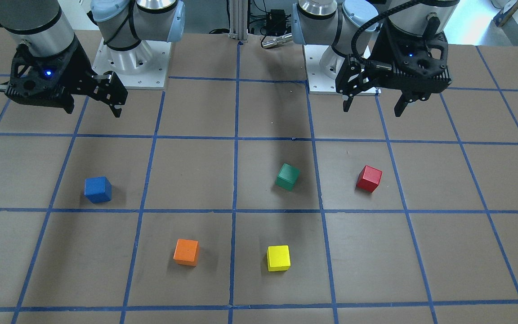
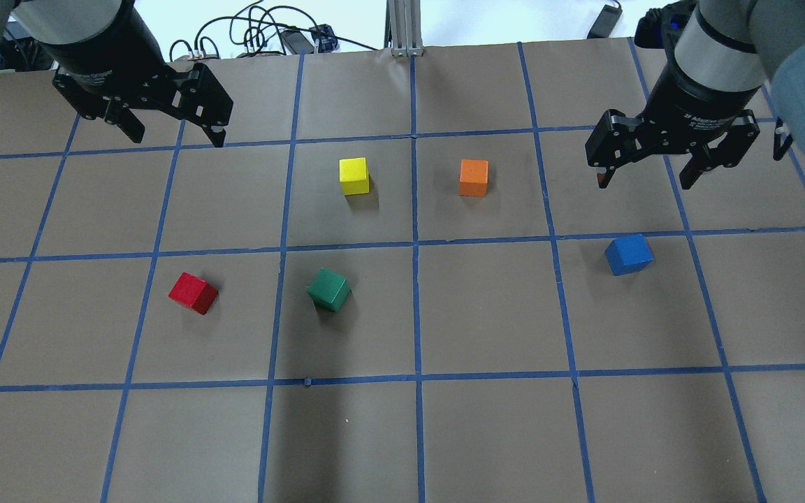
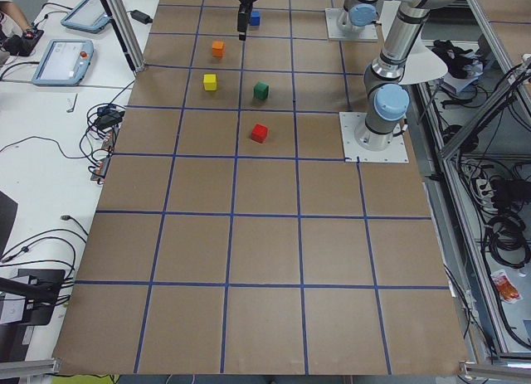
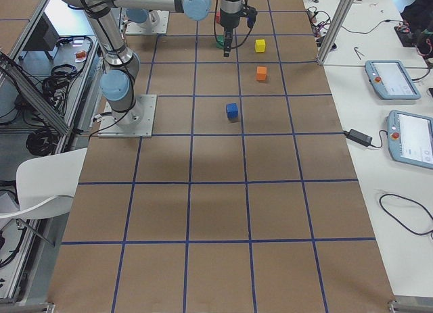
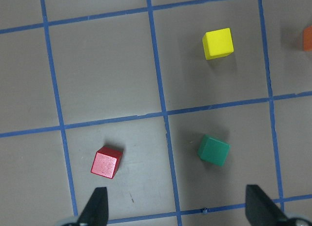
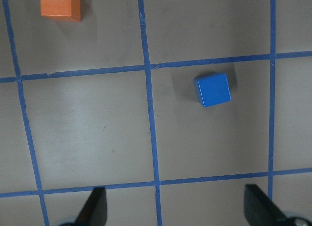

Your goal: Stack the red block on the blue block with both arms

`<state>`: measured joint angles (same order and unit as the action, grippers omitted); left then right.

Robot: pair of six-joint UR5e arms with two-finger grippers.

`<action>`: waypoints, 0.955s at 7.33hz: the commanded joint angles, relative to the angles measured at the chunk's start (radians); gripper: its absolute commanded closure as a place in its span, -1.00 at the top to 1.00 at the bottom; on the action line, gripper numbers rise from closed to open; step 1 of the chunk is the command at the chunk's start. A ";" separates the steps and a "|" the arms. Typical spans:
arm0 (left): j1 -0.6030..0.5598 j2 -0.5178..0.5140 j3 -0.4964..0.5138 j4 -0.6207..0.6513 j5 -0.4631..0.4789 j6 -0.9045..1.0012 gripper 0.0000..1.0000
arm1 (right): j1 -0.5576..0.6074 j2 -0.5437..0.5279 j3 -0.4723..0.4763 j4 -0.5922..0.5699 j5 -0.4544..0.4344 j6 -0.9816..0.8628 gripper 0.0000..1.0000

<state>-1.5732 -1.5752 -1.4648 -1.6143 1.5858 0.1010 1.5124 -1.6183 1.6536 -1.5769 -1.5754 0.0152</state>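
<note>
i logged: left hand (image 2: 176,136) released, raised over tabletop (image 2: 486,314); right hand (image 2: 646,181) released likewise; red block (image 2: 193,293), blue block (image 2: 628,254) well apart.

Front-facing: placed across the table (image 1: 376,270) from the arm bases (image 1: 131,67), looking steeply down. Overhead: from the opposite side, behind them, looking forward and down over the same five blocks. Side views: high and far off at each table end, looking along it. Wrist views: close, looking straight down; left over red block (image 5: 106,162) and green block (image 5: 213,150), right over blue block (image 6: 212,89).
</note>
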 commanded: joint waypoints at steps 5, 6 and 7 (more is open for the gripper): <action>0.002 -0.028 0.028 -0.018 0.006 -0.061 1.00 | -0.001 0.002 0.002 0.002 -0.002 0.005 1.00; 0.002 -0.028 0.024 -0.019 0.006 -0.060 1.00 | -0.001 0.002 0.002 0.002 -0.002 0.006 1.00; 0.002 -0.028 0.021 -0.019 0.006 -0.060 1.00 | -0.001 0.002 0.002 0.002 -0.002 0.005 1.00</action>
<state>-1.5707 -1.6029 -1.4397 -1.6330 1.5923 0.0410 1.5111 -1.6170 1.6552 -1.5754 -1.5769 0.0206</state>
